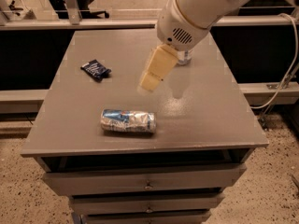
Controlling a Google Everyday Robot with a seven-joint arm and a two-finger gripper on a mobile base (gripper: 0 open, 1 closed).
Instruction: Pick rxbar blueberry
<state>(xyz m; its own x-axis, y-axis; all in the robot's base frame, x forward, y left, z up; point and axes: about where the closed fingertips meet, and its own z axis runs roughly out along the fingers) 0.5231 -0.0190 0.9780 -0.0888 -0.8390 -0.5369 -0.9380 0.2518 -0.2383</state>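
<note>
The gripper (pixel 148 82) hangs over the middle of the grey table (pixel 210 115), angled down; whether it is open or closed cannot be determined. The rxbar blueberry (pixel 96 70) lies flat at the table's left rear, well apart from the gripper, white lettering unreadable. A crushed silver-and-blue can (pixel 128 121) lies on its side near the front edge, print illegible

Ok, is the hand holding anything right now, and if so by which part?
Nothing is held. The hand hangs over the middle of the table, apart from the rxbar blueberry, which lies flat on the tabletop.
</note>
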